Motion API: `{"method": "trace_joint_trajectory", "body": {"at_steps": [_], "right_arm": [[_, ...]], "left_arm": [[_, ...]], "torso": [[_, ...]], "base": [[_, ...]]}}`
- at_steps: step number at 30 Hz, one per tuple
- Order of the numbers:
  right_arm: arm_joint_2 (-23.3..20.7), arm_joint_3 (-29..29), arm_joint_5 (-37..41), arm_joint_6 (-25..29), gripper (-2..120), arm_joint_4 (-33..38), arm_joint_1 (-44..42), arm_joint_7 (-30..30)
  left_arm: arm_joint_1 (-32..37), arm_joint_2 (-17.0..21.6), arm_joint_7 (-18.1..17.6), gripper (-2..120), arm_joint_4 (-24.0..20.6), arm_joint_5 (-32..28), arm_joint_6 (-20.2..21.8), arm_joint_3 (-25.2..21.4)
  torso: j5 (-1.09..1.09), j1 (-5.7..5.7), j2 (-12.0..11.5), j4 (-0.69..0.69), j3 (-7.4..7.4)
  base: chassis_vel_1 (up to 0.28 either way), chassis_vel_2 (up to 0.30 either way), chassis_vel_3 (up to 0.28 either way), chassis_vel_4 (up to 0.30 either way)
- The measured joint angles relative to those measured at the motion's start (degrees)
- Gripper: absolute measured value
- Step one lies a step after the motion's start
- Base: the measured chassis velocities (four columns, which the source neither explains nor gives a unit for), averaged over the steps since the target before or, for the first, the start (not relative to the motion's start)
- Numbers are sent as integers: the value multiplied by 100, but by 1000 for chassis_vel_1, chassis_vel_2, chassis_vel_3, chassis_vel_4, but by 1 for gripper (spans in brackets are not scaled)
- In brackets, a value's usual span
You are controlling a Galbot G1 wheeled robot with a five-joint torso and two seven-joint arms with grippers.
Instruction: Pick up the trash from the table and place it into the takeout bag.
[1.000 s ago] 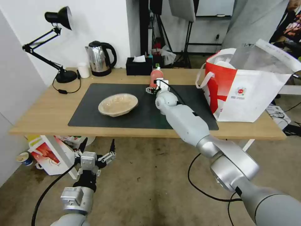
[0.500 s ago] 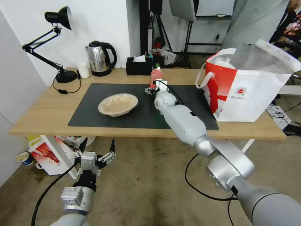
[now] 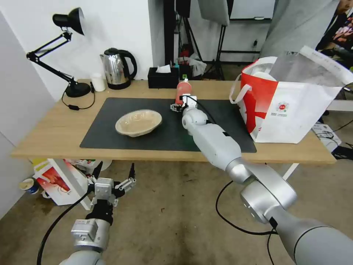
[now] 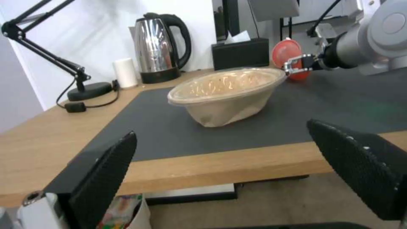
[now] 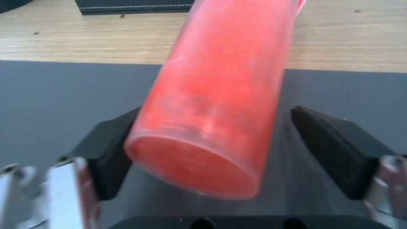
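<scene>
The red drink cup (image 3: 183, 90) lay tipped on its side near the far edge of the dark mat (image 3: 110, 121), its base toward me, between the pads of my right claw (image 3: 179, 106) — one pad (image 5: 111, 152) touched its wall, the other stood just clear, so the claw was spread and not clamped. The shallow beige dish (image 3: 138, 122) sat upright on the mat toward the surface's (image 3: 44, 136) left half. The takeout bag (image 3: 294, 110) stood open at the right end. My left claw (image 3: 112, 176) hung below the near edge — fingers spread wide, holding nothing.
</scene>
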Motion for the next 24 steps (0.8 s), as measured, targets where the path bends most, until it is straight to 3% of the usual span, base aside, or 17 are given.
{"method": "trace_joint_trajectory", "body": {"at_steps": [7, 24], "right_arm": [[-9, 114, -27, 12, 56, -28, -9, -172], [-89, 150, -80, 23, 52, 69, -11, -255]], "left_arm": [[0, 0, 0, 100, 0, 0, 0, 0], [0, 0, 0, 100, 0, 0, 0, 0]], "torso": [[0, -1, 0, 1, 0], [0, 0, 0, 1, 0]], "base": [[0, 0, 0, 0], [0, 0, 0, 0]]}}
